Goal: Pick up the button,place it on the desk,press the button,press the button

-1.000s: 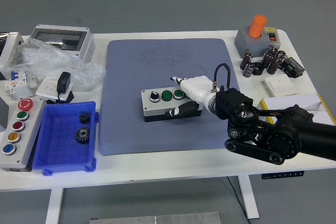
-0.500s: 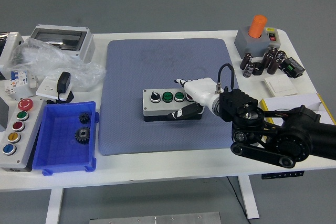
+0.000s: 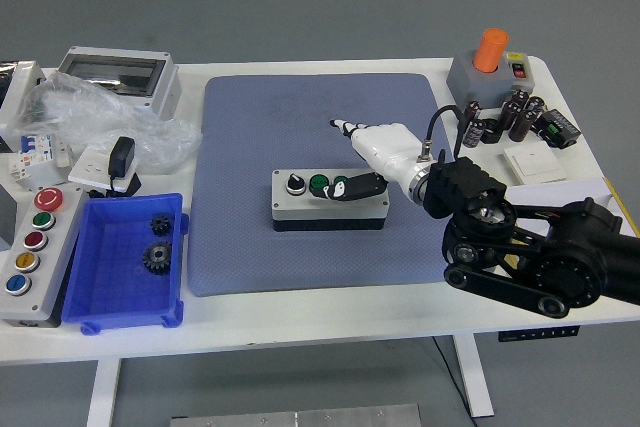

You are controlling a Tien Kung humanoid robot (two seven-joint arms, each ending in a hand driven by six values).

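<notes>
A grey button box (image 3: pixel 300 206) lies flat on the blue mat (image 3: pixel 250 137), near its middle. The box top carries a black selector knob (image 3: pixel 295 183) and a green button (image 3: pixel 319 184). My right hand (image 3: pixel 352 157) comes in from the right with a white palm and hovers over the box's right end. Its fingers (image 3: pixel 343 126) point left above the mat, and its black thumb (image 3: pixel 355 188) lies across the top of the box, covering the right-hand buttons. The hand is open and grips nothing.
A blue bin (image 3: pixel 100 292) with two gears sits at the front left, beside a grey panel of coloured buttons (image 3: pixel 30 242). A grey enclosure (image 3: pixel 115 72) and plastic bag stand at the back left. An orange-capped box (image 3: pixel 487 67), capacitors (image 3: pixel 500 119) and a white switch (image 3: pixel 530 162) are at the right.
My right hand let go of the button box and rose. Its thumb moved from the box's front side onto its top, and the fingers lifted off towards the back.
</notes>
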